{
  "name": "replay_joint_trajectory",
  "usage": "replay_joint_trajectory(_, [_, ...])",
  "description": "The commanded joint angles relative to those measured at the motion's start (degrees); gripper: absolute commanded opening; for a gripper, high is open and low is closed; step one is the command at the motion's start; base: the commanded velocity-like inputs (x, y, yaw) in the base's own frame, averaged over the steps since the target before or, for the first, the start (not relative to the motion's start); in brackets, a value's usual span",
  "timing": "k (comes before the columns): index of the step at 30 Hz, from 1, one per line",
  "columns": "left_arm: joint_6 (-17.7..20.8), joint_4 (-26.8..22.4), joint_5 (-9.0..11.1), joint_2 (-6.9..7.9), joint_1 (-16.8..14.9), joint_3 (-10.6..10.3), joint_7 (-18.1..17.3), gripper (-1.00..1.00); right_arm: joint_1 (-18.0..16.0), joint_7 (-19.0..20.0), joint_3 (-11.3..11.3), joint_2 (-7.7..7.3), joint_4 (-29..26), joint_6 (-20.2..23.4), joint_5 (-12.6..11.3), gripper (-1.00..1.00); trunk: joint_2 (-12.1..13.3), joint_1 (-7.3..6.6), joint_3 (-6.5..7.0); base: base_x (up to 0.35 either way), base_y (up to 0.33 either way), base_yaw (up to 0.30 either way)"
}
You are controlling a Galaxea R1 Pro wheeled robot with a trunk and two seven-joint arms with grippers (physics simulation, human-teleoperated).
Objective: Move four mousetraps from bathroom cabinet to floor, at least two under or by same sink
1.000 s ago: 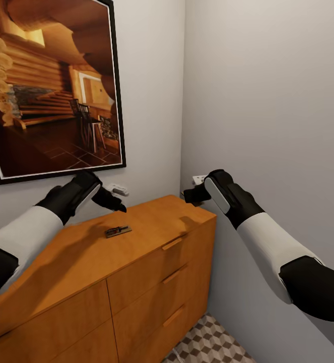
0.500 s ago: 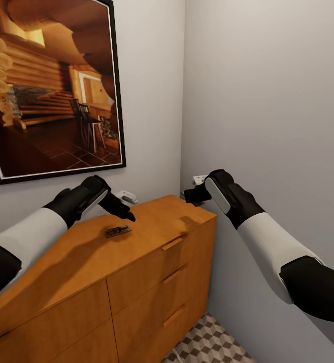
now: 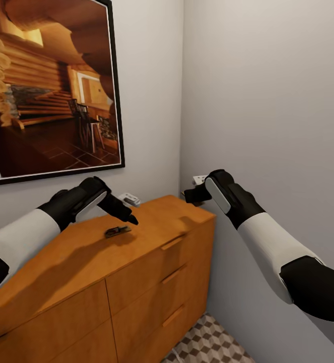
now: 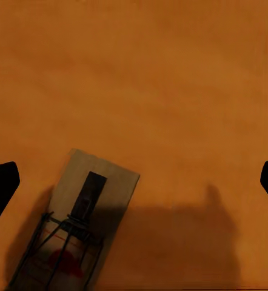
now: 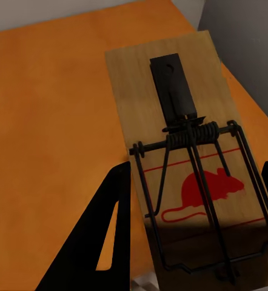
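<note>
On the smooth top of the orange-brown cabinet (image 3: 156, 222) lies one tan mousetrap (image 3: 117, 231), seen close up as the mousetrap (image 4: 79, 224) with dark spring wire and a red mark. My left gripper (image 3: 129, 218) hovers just above and beside it. Through the left wrist camera that gripper (image 4: 136, 182) is wide open, the trap lying off to one side below it. My right gripper (image 3: 189, 194) hangs over the cabinet's right corner, shut on a second mousetrap (image 5: 188, 151) with a red mouse print. A patch of cube-patterned floor (image 3: 212, 345) shows at the cabinet's foot.
A small white-grey part of my left gripper shows against the wall. A large framed picture (image 3: 51, 85) hangs above. The grey side wall (image 3: 267, 101) stands close on the right, leaving a narrow gap beside the cabinet.
My left gripper has moved right and down, from near the wall to just over the mousetrap on the cabinet. The right arm and its trap have stayed put.
</note>
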Motion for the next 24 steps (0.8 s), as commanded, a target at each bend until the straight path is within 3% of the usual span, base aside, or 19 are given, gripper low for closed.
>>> replay_joint_trajectory(1, [0.1,-0.3,-0.1,0.41,-0.1,-0.2,-0.4,1.0,-0.1,-0.3,0.1,0.0,0.0,0.1,-0.4,-1.0,0.0,0.0,-0.05,0.0,0.0,-0.148])
replay_joint_trajectory(7, [0.1,-1.1,0.4,2.46,-0.1,-0.9,-0.4,1.0,-0.1,-0.3,0.2,0.08,0.0,0.1,-0.3,-1.0,0.0,0.0,0.05,0.0,0.0,-0.129])
replay_joint_trajectory(24, [0.1,-1.0,0.7,5.05,-0.1,-2.4,-0.4,1.0,-0.1,-0.4,0.2,0.05,0.1,0.1,-0.4,-1.0,0.0,0.0,0.07,0.0,0.0,-0.012])
